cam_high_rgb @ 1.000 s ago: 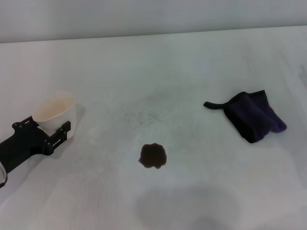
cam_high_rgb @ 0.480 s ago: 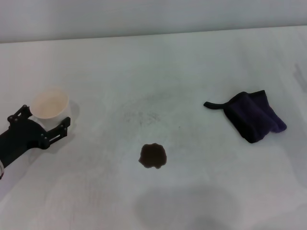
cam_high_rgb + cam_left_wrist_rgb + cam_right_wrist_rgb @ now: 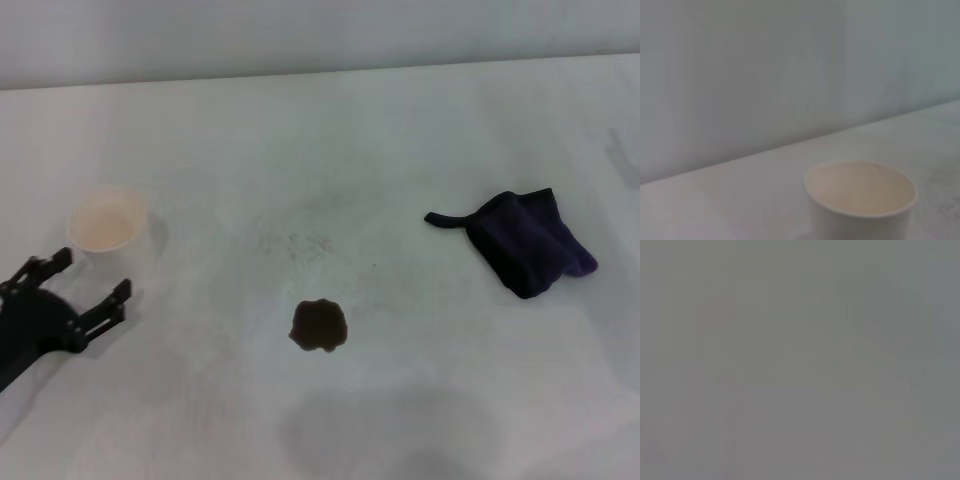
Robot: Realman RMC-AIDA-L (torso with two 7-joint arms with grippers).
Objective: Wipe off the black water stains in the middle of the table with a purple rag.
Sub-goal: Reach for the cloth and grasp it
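Observation:
The black water stain (image 3: 319,326) is a small dark brown blotch in the middle of the white table (image 3: 330,140). The purple rag (image 3: 527,243) lies crumpled at the right, its black loop strap pointing left. My left gripper (image 3: 90,279) is open and empty at the left edge, just in front of a white paper cup (image 3: 108,228) that stands upright on the table. The cup also shows in the left wrist view (image 3: 861,199). My right gripper is out of view; the right wrist view shows only plain grey.
Faint grey speckled smudges (image 3: 295,243) lie behind the stain. A soft shadow (image 3: 390,430) falls on the table near its front edge.
My left gripper set the cup upright on the table, let go of it and drew back toward the front left. The rag and the stain have not moved.

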